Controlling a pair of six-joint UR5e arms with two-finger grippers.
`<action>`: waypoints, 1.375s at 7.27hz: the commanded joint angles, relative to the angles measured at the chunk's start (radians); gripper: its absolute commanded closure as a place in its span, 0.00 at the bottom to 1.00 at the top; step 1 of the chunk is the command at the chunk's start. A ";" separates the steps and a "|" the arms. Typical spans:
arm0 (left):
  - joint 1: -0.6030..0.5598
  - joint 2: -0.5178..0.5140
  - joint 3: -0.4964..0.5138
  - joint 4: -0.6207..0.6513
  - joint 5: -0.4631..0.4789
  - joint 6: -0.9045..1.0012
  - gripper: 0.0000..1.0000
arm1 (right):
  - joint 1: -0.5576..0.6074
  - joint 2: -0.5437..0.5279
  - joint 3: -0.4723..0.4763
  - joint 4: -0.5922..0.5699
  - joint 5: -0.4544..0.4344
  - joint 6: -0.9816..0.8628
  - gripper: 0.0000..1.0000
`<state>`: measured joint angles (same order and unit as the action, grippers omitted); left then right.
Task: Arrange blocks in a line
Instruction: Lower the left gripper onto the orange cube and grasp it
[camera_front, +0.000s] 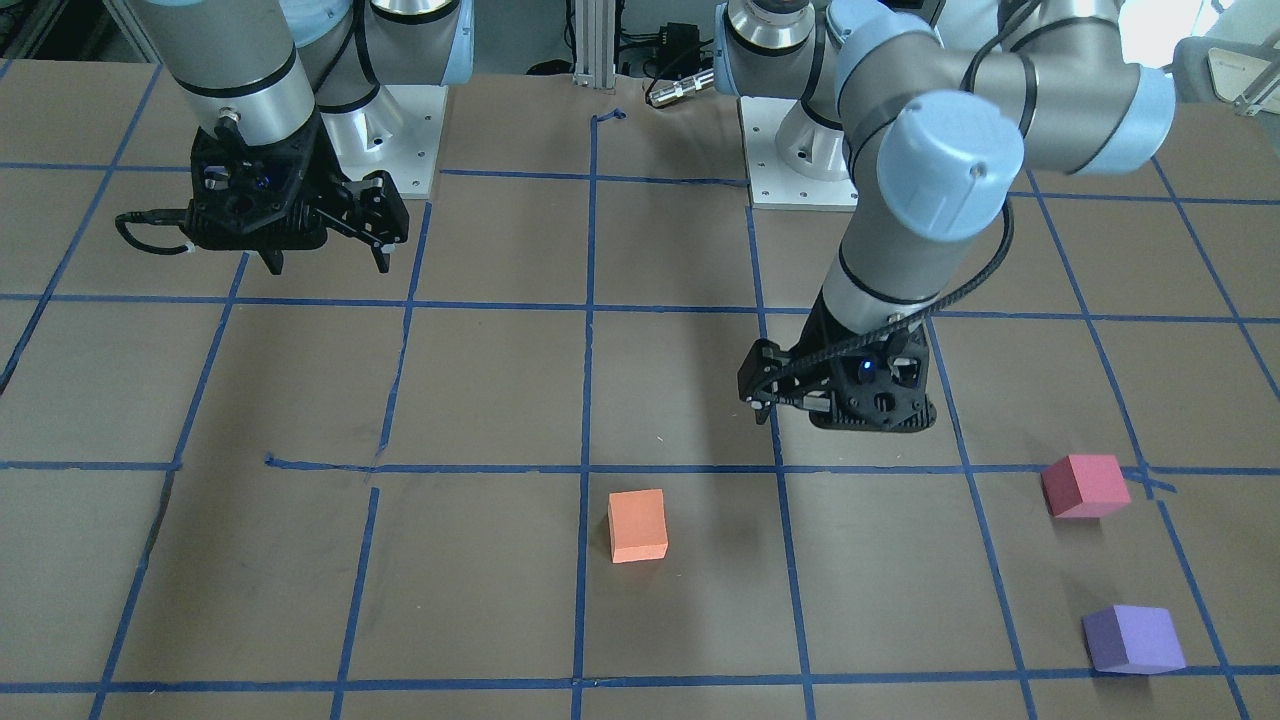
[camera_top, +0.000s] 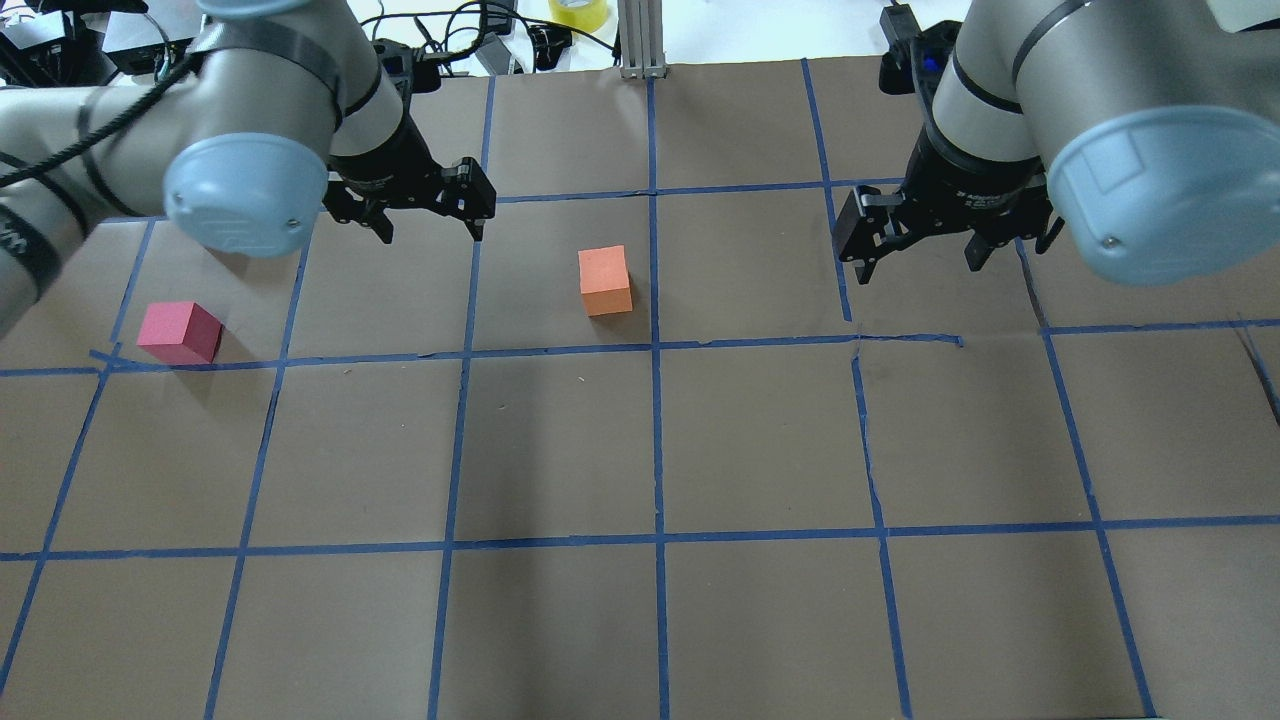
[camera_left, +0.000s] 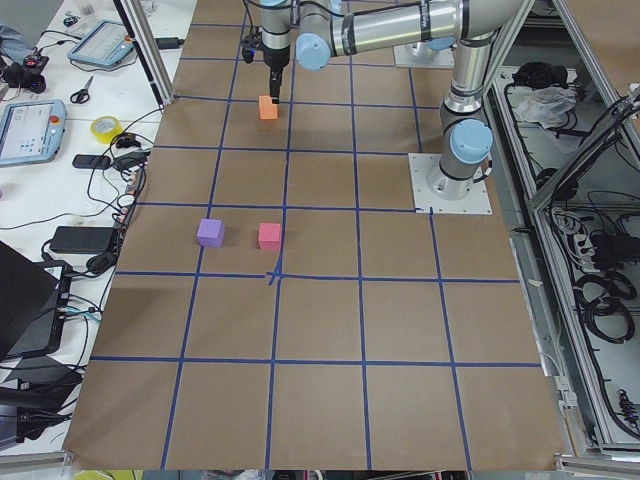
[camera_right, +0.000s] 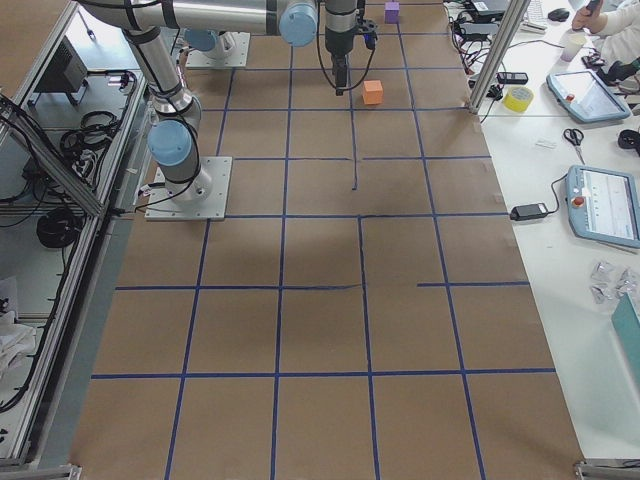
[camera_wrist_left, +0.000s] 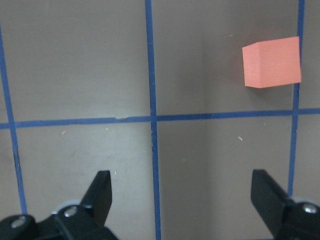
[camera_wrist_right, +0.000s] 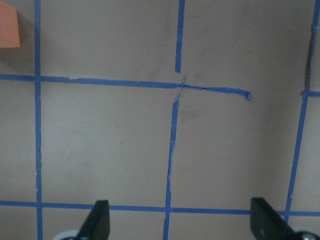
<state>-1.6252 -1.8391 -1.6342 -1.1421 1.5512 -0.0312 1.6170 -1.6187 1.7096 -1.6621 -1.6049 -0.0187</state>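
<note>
The orange block sits mid-table and also shows in the overhead view and the left wrist view. The pinkish-red block and the purple block lie off to my left side, apart from each other. In the overhead view the pinkish-red block shows, but the purple one is hidden behind my left arm. My left gripper hovers open and empty between the orange and pinkish-red blocks. My right gripper hovers open and empty to the right of the orange block.
Brown paper with a blue tape grid covers the table. The arm base plates stand at the robot's side. Cables, a tape roll and tablets lie beyond the far edge.
</note>
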 joint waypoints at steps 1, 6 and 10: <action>-0.047 -0.150 0.004 0.189 -0.023 -0.071 0.00 | 0.004 -0.020 0.002 0.035 -0.004 0.000 0.00; -0.188 -0.331 0.134 0.243 -0.020 -0.243 0.00 | 0.001 -0.015 0.004 0.038 -0.024 -0.001 0.00; -0.199 -0.357 0.136 0.194 -0.016 -0.236 0.00 | 0.004 -0.020 0.013 0.059 -0.024 -0.001 0.00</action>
<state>-1.8215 -2.1910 -1.4995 -0.9257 1.5321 -0.2682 1.6196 -1.6383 1.7192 -1.6059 -1.6292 -0.0189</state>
